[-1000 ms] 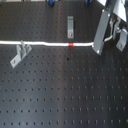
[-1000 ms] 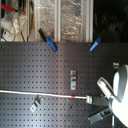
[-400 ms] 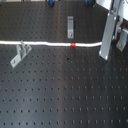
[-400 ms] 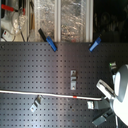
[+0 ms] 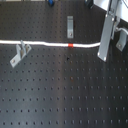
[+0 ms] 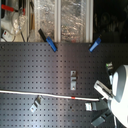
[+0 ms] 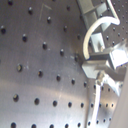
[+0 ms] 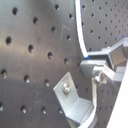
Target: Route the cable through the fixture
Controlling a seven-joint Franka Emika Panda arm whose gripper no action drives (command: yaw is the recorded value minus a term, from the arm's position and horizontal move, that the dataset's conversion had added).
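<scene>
Cable: white cord with red tape band, lying across the black perforated board, running from the first exterior view's left edge to the gripper at that view's right. Gripper clamped partway along the cable (seen in both wrist views). Metal brackets: one beside the cable, another apart beyond it.

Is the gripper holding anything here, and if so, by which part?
The gripper holds the white cable partway along its length, well away from its red tape band.
</scene>
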